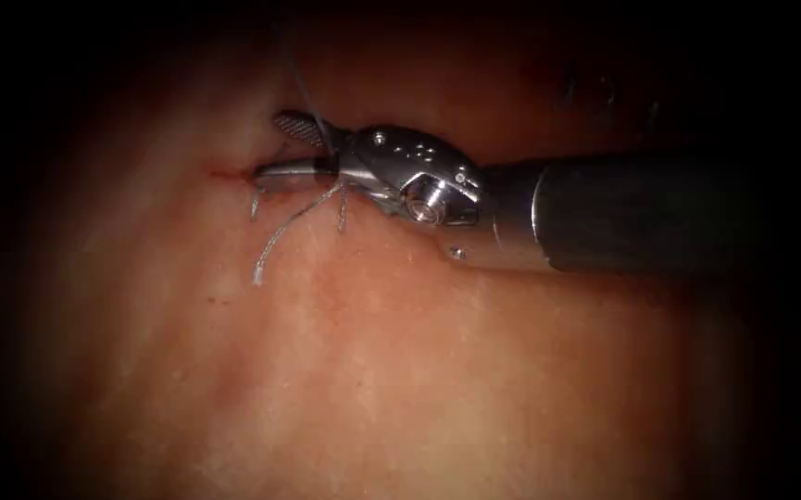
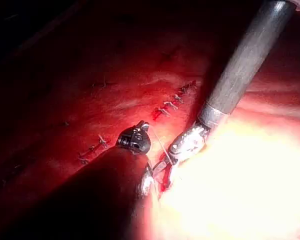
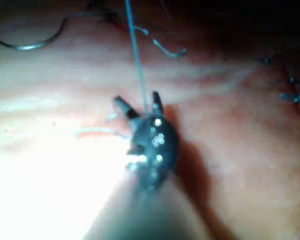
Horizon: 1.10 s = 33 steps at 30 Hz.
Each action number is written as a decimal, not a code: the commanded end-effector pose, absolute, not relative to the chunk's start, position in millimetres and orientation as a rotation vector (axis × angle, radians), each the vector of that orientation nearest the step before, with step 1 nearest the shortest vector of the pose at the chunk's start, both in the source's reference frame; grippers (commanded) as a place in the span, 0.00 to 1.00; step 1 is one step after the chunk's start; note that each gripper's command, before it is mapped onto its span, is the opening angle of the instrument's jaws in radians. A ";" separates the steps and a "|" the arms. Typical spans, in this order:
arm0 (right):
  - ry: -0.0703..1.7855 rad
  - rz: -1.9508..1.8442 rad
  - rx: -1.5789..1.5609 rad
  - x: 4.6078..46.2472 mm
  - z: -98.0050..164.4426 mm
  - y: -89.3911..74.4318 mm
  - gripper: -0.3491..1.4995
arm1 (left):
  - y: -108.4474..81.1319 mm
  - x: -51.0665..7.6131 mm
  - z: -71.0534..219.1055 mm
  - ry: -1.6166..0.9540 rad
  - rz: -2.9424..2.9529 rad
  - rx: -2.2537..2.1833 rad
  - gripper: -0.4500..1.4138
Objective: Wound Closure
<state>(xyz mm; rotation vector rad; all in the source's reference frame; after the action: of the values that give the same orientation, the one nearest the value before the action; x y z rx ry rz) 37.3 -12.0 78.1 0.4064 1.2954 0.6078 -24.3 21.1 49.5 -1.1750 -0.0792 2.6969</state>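
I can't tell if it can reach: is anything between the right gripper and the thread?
Nothing visible stands between them. The right gripper is open, with the thread running up between its jaws.

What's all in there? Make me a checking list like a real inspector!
Surface: tissue, with the cut at the right tool's tips.
Job's things: thread runs up from between the right tool's jaws; a curved needle seems to lie on the tissue, held by neither tool.
Clutter: cut ends of thread beside the cut; finished stitches.
Grippers: right end effector open, gripping nothing; left end effector close by, what it holds cannot be told.
Cables: nothing seen.
Surroundings: nothing seen.
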 end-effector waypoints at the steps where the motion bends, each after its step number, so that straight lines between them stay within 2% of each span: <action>1: 1.300 0.602 0.407 38.7 78.8 -12.0 0.99 | 21.8 -24.9 49.9 -0.073 2.696 -1.176 0.00; 9: 1.307 0.612 0.401 39.5 78.7 -11.6 0.99 | 21.4 -25.4 49.6 -0.072 2.694 -1.175 0.00; 11: 1.308 0.609 0.402 39.4 78.7 -11.8 0.96 | 21.4 -25.4 49.5 -0.072 2.693 -1.175 0.00; 12: 1.318 0.600 0.414 39.1 78.6 -11.9 0.83 | 21.4 -25.4 49.6 -0.072 2.693 -1.175 0.00; 13: 1.324 0.587 0.431 38.9 78.5 -12.0 0.59 | 21.4 -25.4 49.6 -0.072 2.693 -1.175 0.00; 15: 1.339 0.570 0.455 38.4 78.2 -12.0 0.05 | 21.4 -25.4 49.6 -0.073 2.693 -1.176 0.00; 16: 1.343 0.568 0.459 38.2 78.1 -11.9 0.00 | 21.4 -25.4 49.6 -0.072 2.693 -1.176 0.00; 24: 1.384 0.566 0.408 38.1 78.0 -11.0 0.00 | 21.5 -25.3 49.6 -0.073 2.694 -1.177 0.00; 25: 1.392 0.579 0.397 38.1 77.9 -10.8 0.13 | 21.5 -25.2 49.7 -0.074 2.694 -1.178 0.00; 27: 1.401 0.606 0.368 38.0 77.6 -10.6 0.65 | 21.6 -25.0 49.7 -0.075 2.695 -1.180 0.00; 28: 1.405 0.623 0.352 38.0 77.3 -10.3 0.85 | 21.7 -24.9 49.8 -0.076 2.695 -1.181 0.00; 30: 1.418 0.639 0.341 37.8 76.9 -10.0 0.96 | 21.9 -24.4 49.8 -0.083 2.696 -1.189 0.00; 33: 1.428 0.645 0.342 36.4 75.9 -10.3 0.98 | 22.3 -23.4 49.7 -0.063 2.694 -1.175 0.00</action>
<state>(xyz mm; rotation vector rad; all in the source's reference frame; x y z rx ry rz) 35.8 -10.4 75.6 0.3412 1.4261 0.6453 -22.7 21.8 49.2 -1.1720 -0.0703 2.6940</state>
